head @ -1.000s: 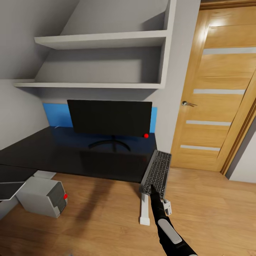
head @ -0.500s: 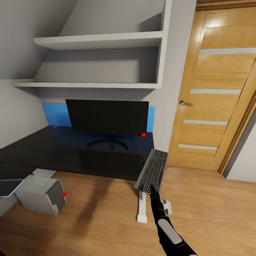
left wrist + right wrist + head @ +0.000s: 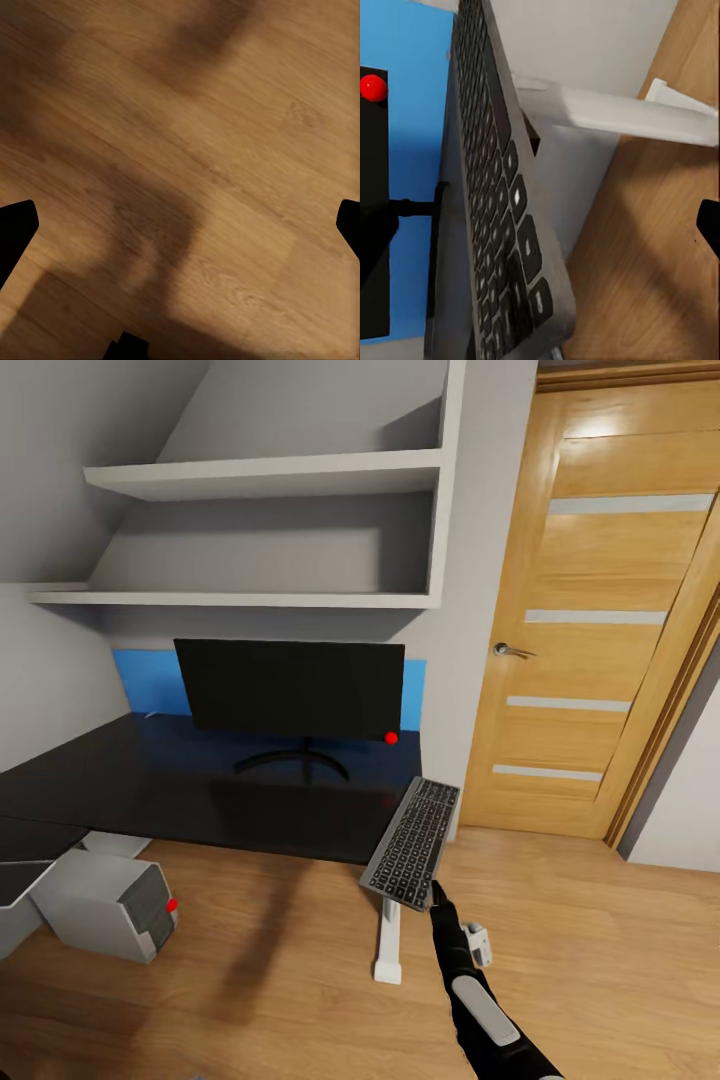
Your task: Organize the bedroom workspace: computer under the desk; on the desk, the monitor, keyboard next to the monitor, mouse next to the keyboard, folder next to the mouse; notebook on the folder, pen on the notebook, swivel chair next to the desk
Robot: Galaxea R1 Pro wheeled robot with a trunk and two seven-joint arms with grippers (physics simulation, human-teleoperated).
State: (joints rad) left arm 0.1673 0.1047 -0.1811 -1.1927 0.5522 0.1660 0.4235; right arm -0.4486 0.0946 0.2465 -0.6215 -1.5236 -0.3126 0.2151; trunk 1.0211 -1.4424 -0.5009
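A long desk (image 3: 150, 790) with a glossy black top and white legs is standing against a grey wall in an attic bedroom with a wood-plank floor (image 3: 600, 940). On the desk, a wide flat monitor (image 3: 290, 686) with a black screen, a thin black stem, a curved foot and a red dot at its lower corner is standing upright in front of a bright-blue wall panel (image 3: 150, 682). Two plain grey shelves (image 3: 260, 475) are jutting out above it, and a warm oak door (image 3: 590, 610) with pale horizontal strips and a metal handle is standing at the right. The robot's black right arm is reaching forward, and its right pincer (image 3: 437, 892) is wide open at the near end of a slim grey keyboard (image 3: 412, 843) with rows of dark keys; the keyboard is resting unheld on the desk's right front corner, overlapping its edge. In the right wrist view the keyboard (image 3: 499, 217) is running edge-on away from the camera. Under the desk's left part, a small light-grey boxy computer tower (image 3: 100, 905) with a darker front panel and a red dot is sitting on the floor. In the left wrist view the black fingertips (image 3: 15, 232) of the left pincer (image 3: 180, 229) are standing wide apart over bare, shadowed planks, holding nothing.
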